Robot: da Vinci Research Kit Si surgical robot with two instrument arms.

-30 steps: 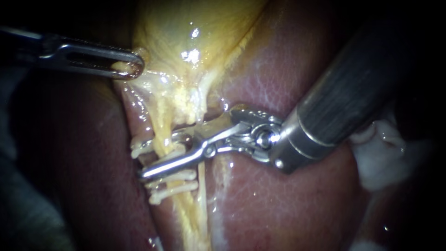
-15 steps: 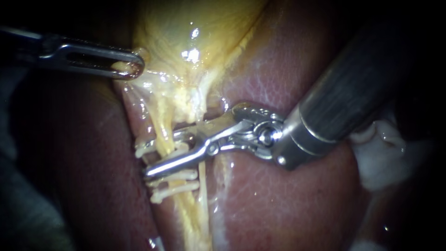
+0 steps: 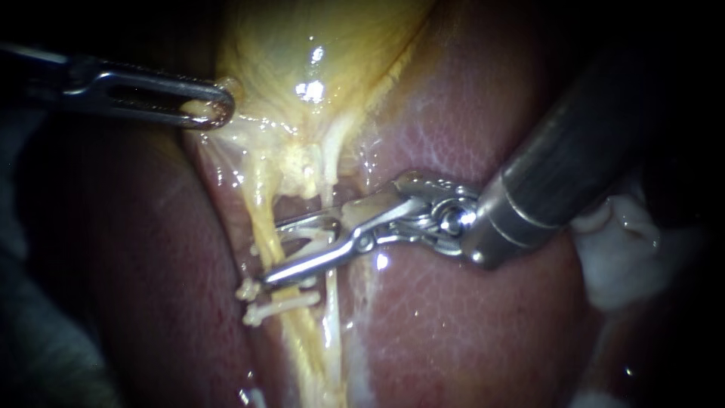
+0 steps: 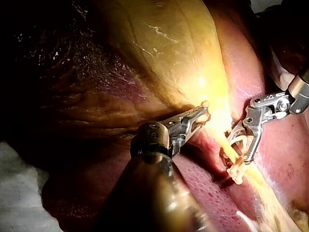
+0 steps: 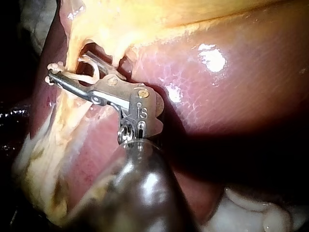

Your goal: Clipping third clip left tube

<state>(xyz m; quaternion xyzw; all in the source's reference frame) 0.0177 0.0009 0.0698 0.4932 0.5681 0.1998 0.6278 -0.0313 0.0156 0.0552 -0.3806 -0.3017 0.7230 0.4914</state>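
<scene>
Jaws of our right instrument (image 3: 298, 245) stand apart with their tips at the thin yellow left tube (image 3: 259, 204), and a white plastic clip (image 3: 303, 239) lies between them. Its dark shaft slants in from the upper right. Two more white clips (image 3: 281, 301) cross the tube just beside them. Our left instrument (image 3: 211, 112) lies nearly level, its jaws closed on the edge of the glistening yellow gallbladder (image 3: 317, 53) above the reddish-brown liver (image 3: 453, 332).

No text, label, brand, number or sign that we can read on the liver (image 5: 227, 92), only a small stamped mark (image 5: 141, 113) on our right instrument (image 5: 70, 71), just behind its jaws
</scene>
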